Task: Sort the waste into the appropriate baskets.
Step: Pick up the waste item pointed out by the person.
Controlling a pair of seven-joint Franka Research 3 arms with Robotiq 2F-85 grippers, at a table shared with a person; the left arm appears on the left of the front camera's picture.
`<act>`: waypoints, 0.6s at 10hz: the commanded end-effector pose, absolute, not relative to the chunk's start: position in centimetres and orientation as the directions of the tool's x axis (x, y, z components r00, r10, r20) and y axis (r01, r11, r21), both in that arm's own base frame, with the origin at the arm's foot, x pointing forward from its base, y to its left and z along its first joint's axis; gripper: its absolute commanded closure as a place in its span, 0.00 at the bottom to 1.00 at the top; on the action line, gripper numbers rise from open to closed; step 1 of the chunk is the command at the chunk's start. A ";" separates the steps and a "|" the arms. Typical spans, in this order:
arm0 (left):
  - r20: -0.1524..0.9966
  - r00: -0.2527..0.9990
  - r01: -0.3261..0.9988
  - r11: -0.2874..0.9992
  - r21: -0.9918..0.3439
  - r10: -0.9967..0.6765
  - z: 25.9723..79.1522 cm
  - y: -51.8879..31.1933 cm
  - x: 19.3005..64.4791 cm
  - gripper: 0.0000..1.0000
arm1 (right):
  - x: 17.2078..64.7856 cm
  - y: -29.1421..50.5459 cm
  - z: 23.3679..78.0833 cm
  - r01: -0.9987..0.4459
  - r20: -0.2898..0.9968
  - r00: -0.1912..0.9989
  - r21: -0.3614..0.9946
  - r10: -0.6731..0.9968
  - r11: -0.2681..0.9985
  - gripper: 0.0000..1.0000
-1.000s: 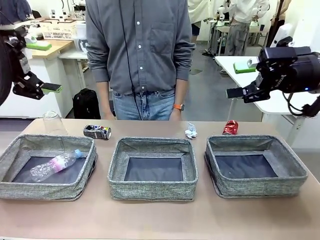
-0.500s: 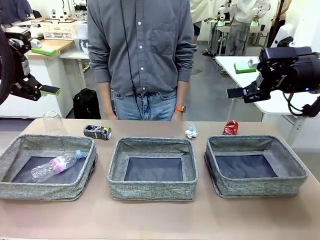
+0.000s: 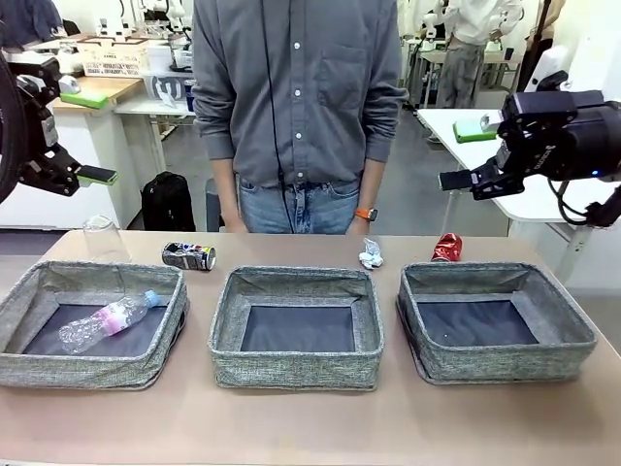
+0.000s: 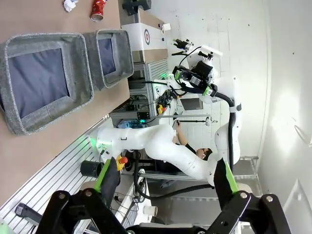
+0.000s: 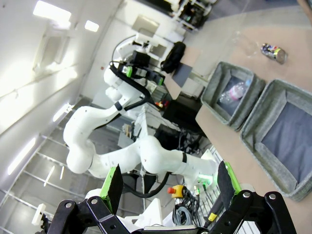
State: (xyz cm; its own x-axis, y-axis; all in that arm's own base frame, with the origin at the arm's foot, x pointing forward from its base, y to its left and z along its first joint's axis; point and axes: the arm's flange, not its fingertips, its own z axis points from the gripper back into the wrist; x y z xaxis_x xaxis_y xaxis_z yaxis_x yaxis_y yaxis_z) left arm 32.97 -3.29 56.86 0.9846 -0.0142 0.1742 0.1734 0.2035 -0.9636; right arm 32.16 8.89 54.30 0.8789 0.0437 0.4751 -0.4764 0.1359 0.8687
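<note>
Both arms are parked up in the air. The left gripper [image 4: 165, 178] has its fingers spread wide apart and empty, sitting at about 9 o'clock in the front view, well above the table [image 3: 310, 427]. The right gripper [image 5: 170, 185] is the same deal, jaws apart and holding nothing, up around 2 o'clock.

Down at 5 o'clock from the left gripper, the clear plastic cup [image 3: 101, 238] stands just behind the left basket [image 3: 87, 372]. The dark printed can [image 3: 188, 256] lies on its side at 3 o'clock of the cup. The clear plastic bottle [image 3: 105, 320] lies inside the left basket.

The paper wad [image 3: 370, 254] sits by the far right corner of the middle basket [image 3: 296, 372]. The crushed red can [image 3: 447, 248] is by the far left corner of the right basket [image 3: 505, 364], below the right gripper. A person [image 3: 296, 97] stands at 12 o'clock, arms down.
</note>
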 end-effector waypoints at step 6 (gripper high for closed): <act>0.163 0.986 0.163 0.208 -0.964 -0.015 57.3 -3.4 32.8 0.00 | 32.3 9.1 54.3 -0.500 0.499 0.866 0.859 0.032 0.111 0.00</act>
State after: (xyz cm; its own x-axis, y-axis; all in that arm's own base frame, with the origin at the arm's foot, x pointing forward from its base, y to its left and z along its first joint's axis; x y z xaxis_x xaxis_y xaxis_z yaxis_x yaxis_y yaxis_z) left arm 32.97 -3.29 56.86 0.9846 -0.0140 0.1741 0.1733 0.2035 -0.9636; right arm 32.16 8.89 54.30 0.8788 0.0438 0.4751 -0.4764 0.1359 0.8687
